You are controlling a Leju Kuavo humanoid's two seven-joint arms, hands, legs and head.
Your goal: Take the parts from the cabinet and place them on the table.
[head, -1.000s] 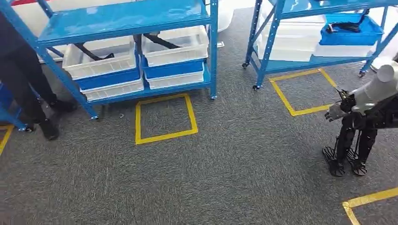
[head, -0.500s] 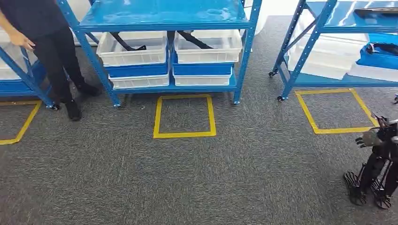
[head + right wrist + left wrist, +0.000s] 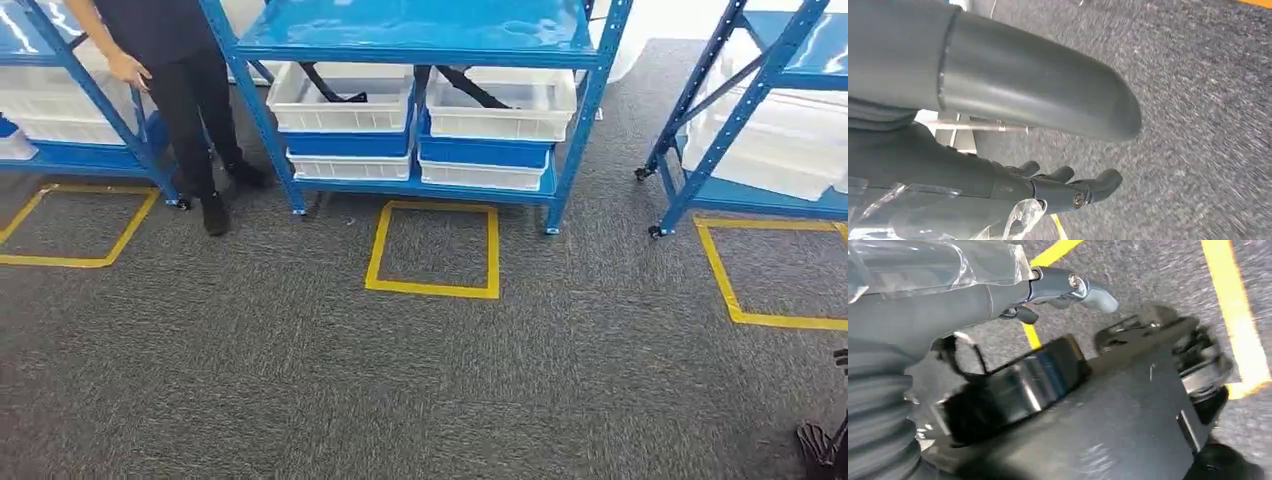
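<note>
The blue cabinet [image 3: 420, 30] stands ahead across the carpet. On its lower shelf two white bins [image 3: 345, 105] [image 3: 500, 110] sit on blue and white bins, each holding a long black part [image 3: 330, 85] [image 3: 470, 88]. Dark parts of another robot show at the lower right corner of the head view, far from the cabinet. In the right wrist view my right hand [image 3: 1068, 185] hangs over the carpet with thumb and fingers spread and nothing in it. My left hand [image 3: 1063, 290] has its thumb out and holds nothing.
A person [image 3: 190, 90] in dark clothes stands at the cabinet's left post, a hand at the neighbouring blue rack [image 3: 60, 110]. Another blue rack [image 3: 760, 120] with white bins stands at the right. Yellow tape squares [image 3: 433, 250] mark the grey carpet before each rack.
The whole picture has shifted right, so the camera has turned left and the cabinet now sits centred. The other robot has slid to the picture's lower right corner.
</note>
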